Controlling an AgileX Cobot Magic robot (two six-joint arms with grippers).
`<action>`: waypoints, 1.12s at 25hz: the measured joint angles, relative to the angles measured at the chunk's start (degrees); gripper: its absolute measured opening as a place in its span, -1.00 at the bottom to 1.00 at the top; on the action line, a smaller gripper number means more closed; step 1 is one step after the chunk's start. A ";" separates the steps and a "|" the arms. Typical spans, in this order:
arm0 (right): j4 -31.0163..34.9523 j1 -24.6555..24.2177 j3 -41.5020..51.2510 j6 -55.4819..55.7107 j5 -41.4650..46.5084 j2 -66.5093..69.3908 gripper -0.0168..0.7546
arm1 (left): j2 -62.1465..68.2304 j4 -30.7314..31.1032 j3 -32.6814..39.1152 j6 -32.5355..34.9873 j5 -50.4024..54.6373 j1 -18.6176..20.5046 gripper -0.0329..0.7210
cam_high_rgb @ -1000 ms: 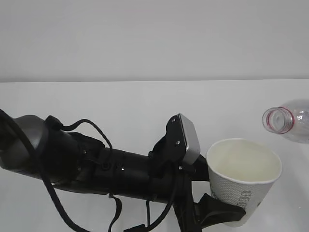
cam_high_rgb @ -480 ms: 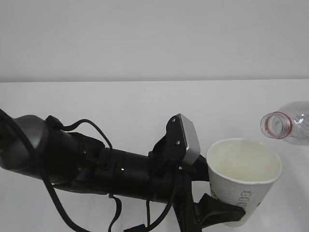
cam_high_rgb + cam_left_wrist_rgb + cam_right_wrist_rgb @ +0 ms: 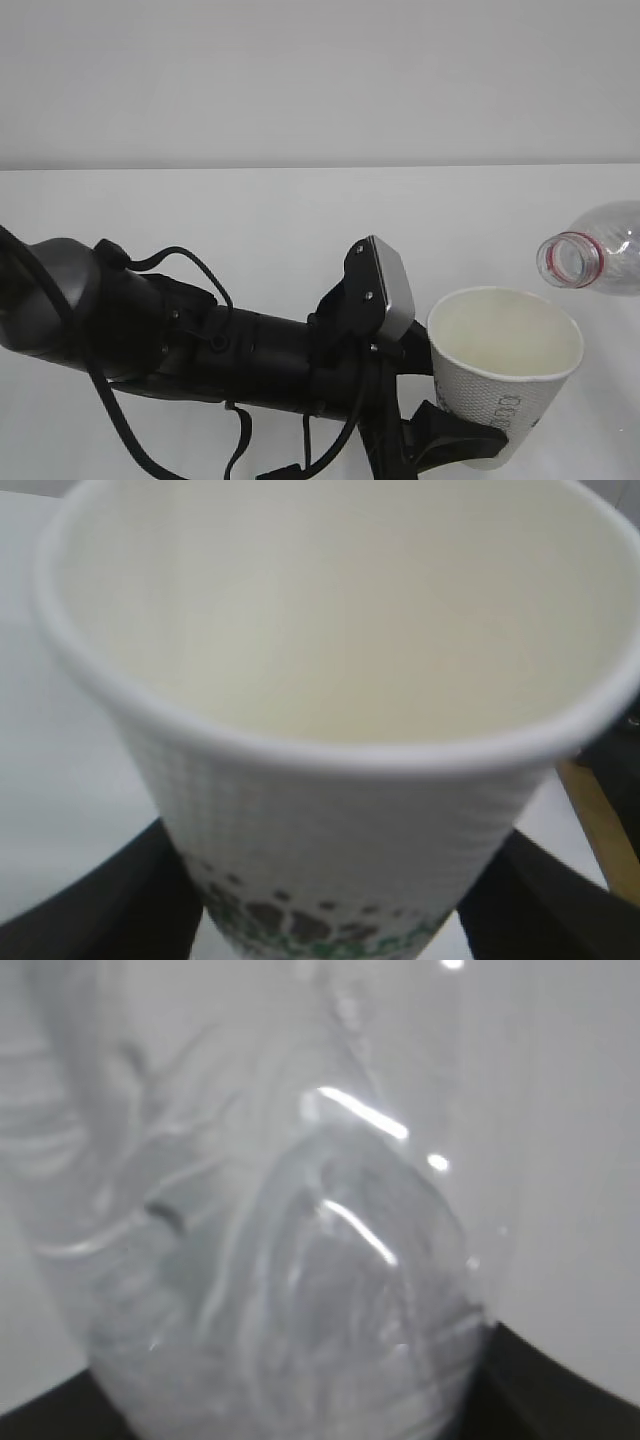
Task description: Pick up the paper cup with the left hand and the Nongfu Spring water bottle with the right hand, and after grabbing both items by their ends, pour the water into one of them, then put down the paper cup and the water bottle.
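The white paper cup stands upright at lower right, with my left gripper shut on its lower part; one black finger curves round its front. From the left wrist the paper cup fills the view, a black finger on each side and the left gripper round its base. The clear Nongfu Spring water bottle hangs tilted above and right of the cup, its red-ringed mouth open. The bottle fills the right wrist view, my right gripper shut on it. No water stream shows.
The bulky black left arm with its grey camera block lies across the lower left. The white table runs back to a pale wall. A wooden strip shows beyond the table.
The bottle has tipped: its mouth has dropped slightly and shifted left toward the cup while its body rose. The cup and the left arm have stayed still.
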 joint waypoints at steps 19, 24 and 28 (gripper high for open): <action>4.02 0.00 0.00 -4.50 -6.79 3.68 0.14 | 0.00 0.00 0.00 0.00 0.08 0.00 0.50; 4.42 0.00 0.00 -5.70 -7.60 3.68 0.14 | 0.00 0.02 0.00 0.00 0.13 0.00 0.50; 4.55 0.00 0.00 -6.34 -8.77 3.68 0.14 | 0.00 0.02 0.00 0.00 0.21 0.00 0.50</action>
